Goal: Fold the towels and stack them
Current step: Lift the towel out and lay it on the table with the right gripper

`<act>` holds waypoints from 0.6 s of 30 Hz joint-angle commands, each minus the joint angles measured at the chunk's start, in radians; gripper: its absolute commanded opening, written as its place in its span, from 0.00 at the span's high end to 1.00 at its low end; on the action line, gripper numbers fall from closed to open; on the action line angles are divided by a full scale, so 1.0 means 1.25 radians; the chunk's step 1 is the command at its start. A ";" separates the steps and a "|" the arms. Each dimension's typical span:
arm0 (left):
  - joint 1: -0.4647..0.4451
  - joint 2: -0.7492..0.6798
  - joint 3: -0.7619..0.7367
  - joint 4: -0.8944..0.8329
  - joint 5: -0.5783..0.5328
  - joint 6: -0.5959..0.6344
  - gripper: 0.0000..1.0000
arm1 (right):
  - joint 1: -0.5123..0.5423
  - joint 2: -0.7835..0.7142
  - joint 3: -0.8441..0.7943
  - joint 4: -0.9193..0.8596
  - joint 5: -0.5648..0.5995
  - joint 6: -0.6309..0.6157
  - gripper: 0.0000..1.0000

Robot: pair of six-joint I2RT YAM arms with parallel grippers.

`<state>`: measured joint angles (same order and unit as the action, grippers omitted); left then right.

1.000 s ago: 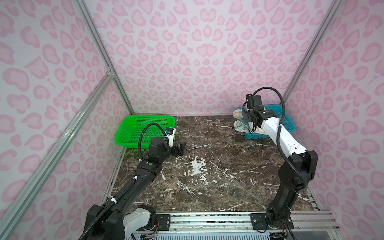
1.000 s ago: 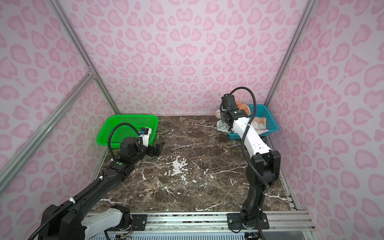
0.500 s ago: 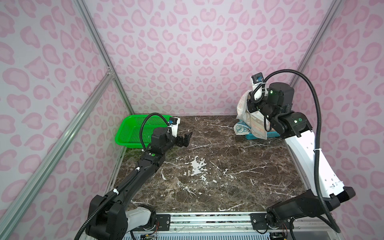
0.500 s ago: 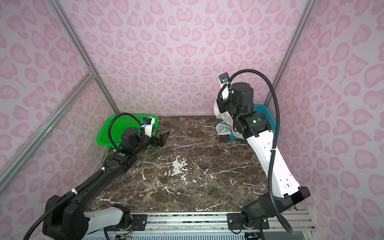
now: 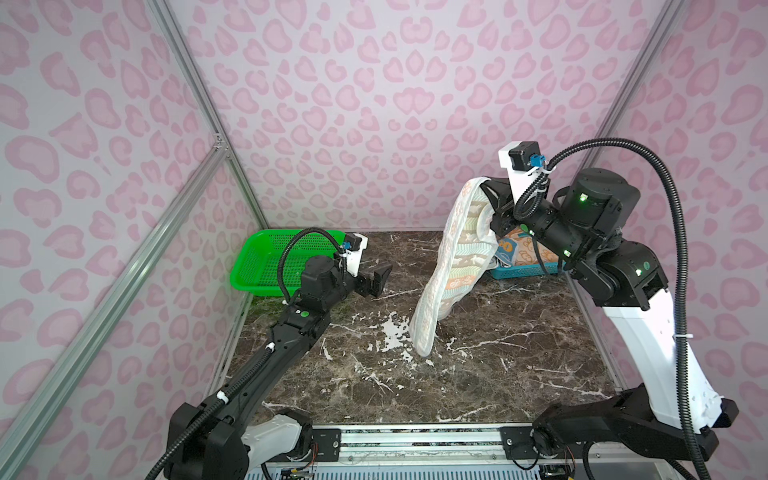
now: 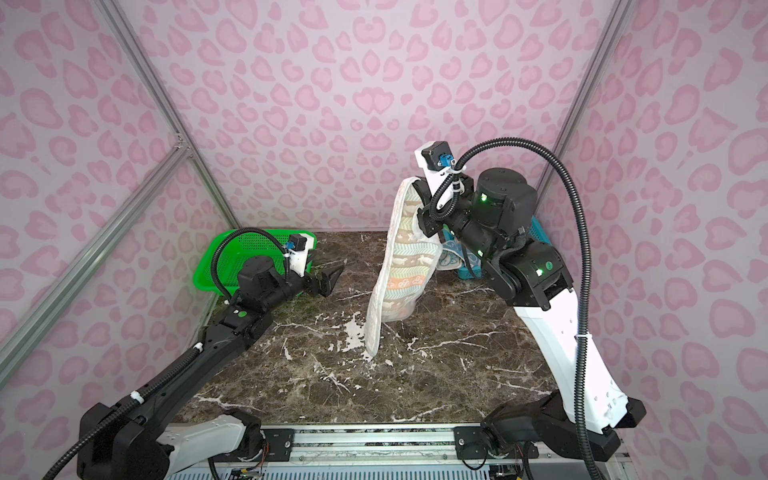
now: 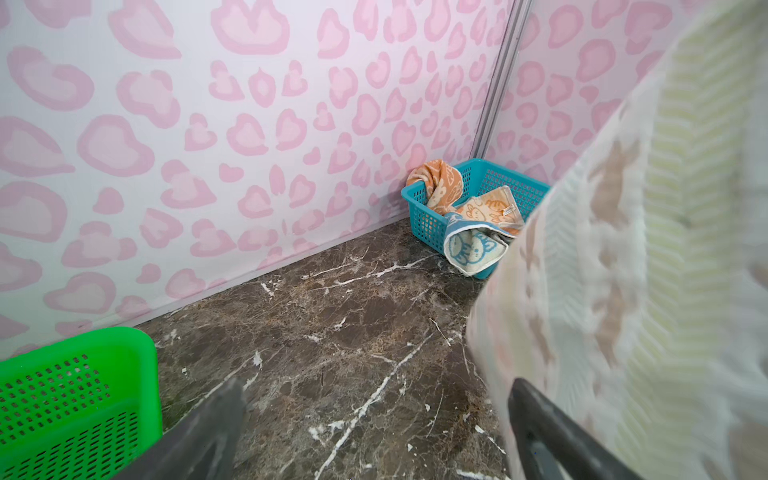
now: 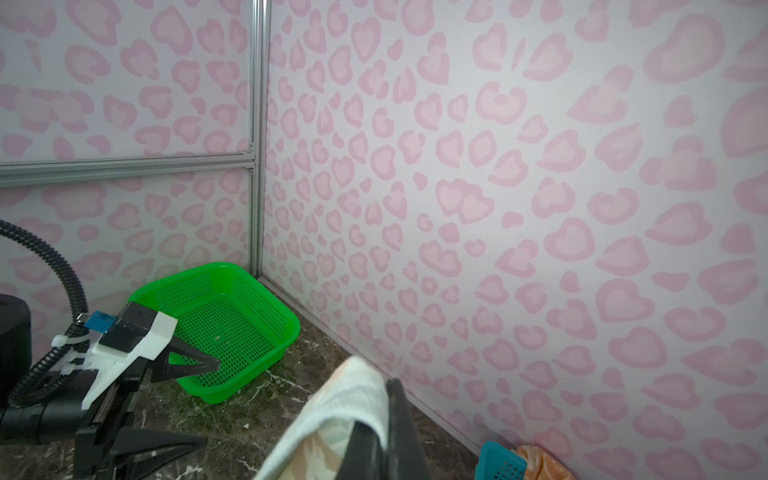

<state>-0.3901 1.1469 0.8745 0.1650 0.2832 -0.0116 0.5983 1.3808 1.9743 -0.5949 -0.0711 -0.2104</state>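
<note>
Between the closed jaws of the right gripper (image 5: pixel 487 192) sits the top edge of the white towel (image 5: pixel 453 266), pinched and lifted. From that grip the cloth, white with pastel chevrons and animals, hangs down in a long drape, and its lower end reaches towards the marble table (image 5: pixel 478 386); whether it touches cannot be told. Facing the drape from the other side, the left gripper (image 5: pixel 380 276) is spread wide and holds nothing. It hovers above the table, and in the left wrist view the cloth hangs just beside one of its fingers (image 7: pixel 548 428). Just behind the left gripper lies the green basket (image 5: pixel 266 266), with no cloth in it. Below and behind the right gripper, in the far corner, stands the blue basket (image 7: pixel 424 208). Inside it lies the orange towel (image 7: pixel 440 183), bunched against the rim. Over its front wall, towards the table, droops the blue towel (image 7: pixel 469 249) with bunny faces.
</note>
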 commanded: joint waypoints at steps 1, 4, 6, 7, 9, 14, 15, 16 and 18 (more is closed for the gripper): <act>0.000 -0.036 -0.023 -0.033 -0.015 0.031 0.00 | 0.001 -0.001 -0.091 0.023 -0.008 0.056 1.00; 0.000 -0.062 -0.044 -0.060 -0.018 0.043 0.01 | -0.003 0.009 -0.193 0.033 0.001 0.103 1.00; 0.000 -0.067 -0.049 -0.084 -0.017 0.048 0.01 | -0.012 0.029 -0.238 0.024 0.023 0.131 1.00; 0.000 -0.067 -0.052 -0.094 -0.020 0.048 0.01 | -0.018 0.046 -0.253 0.010 0.043 0.145 1.00; 0.000 -0.068 -0.059 -0.101 -0.027 0.043 0.01 | -0.034 0.079 -0.280 -0.028 0.099 0.171 1.00; 0.000 -0.060 -0.067 -0.098 -0.053 0.028 0.01 | -0.094 0.152 -0.364 -0.107 0.212 0.217 1.00; 0.000 -0.055 -0.066 -0.099 -0.060 0.028 0.01 | -0.106 0.163 -0.379 -0.116 0.218 0.221 0.96; 0.000 -0.049 -0.062 -0.102 -0.066 0.028 0.01 | -0.113 0.174 -0.384 -0.128 0.220 0.223 0.91; 0.000 -0.037 -0.056 -0.109 -0.087 0.022 0.01 | -0.119 0.193 -0.384 -0.160 0.237 0.228 0.78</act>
<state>-0.3901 1.0878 0.7956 0.0410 0.2150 0.0254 0.4545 1.6020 1.5013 -0.7315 0.1593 0.0437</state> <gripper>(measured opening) 0.994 0.165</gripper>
